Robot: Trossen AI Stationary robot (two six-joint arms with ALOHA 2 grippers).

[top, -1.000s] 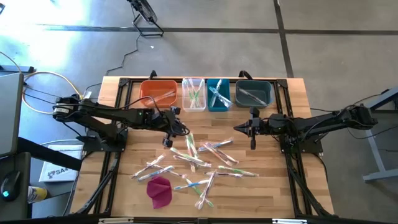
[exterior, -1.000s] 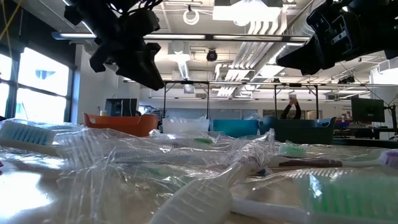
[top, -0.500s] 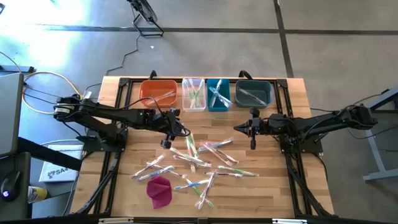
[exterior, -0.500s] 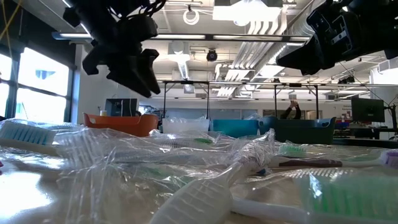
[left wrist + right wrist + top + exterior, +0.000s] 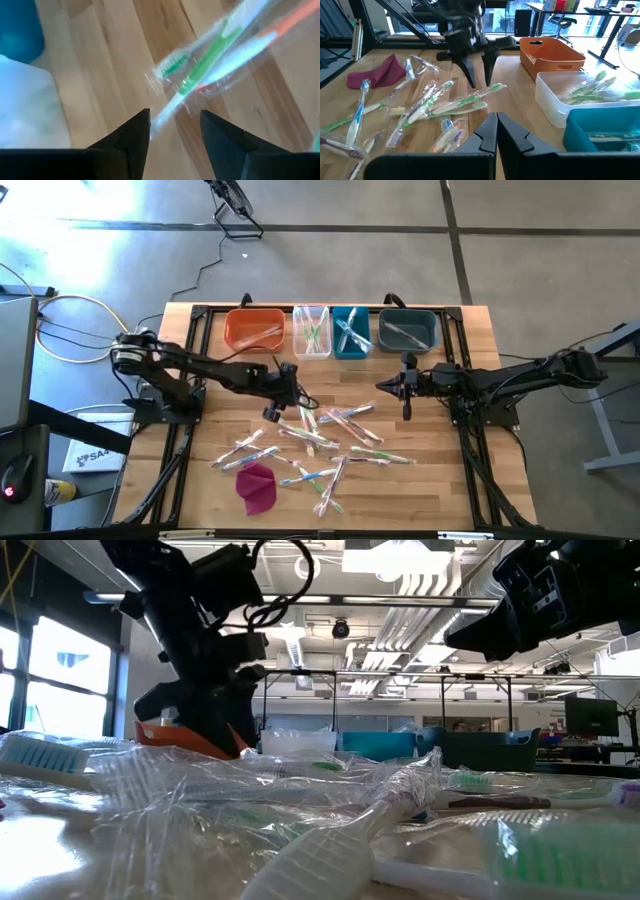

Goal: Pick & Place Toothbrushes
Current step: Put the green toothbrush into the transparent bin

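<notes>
Green-handled toothbrush (image 5: 200, 62) in clear wrapper lies on the wooden table (image 5: 190, 470), just ahead of the left gripper (image 5: 172, 125); jaws spread, wrapper end between the tips, nothing pinched. Other toothbrushes (image 5: 330, 445) scattered mid-table. Right gripper (image 5: 496, 122) hovers apart, fingers pressed together, empty.

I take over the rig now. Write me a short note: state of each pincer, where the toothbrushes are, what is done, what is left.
Left pincer: open, low over a green toothbrush at the pile's edge, holding nothing.
Right pincer: shut, empty, waiting right of the pile.
Done: some toothbrushes lie in the orange bin, clear bin, blue bin and dark bin.
Left: the loose pile on the table's middle, beside a magenta cloth.
</notes>
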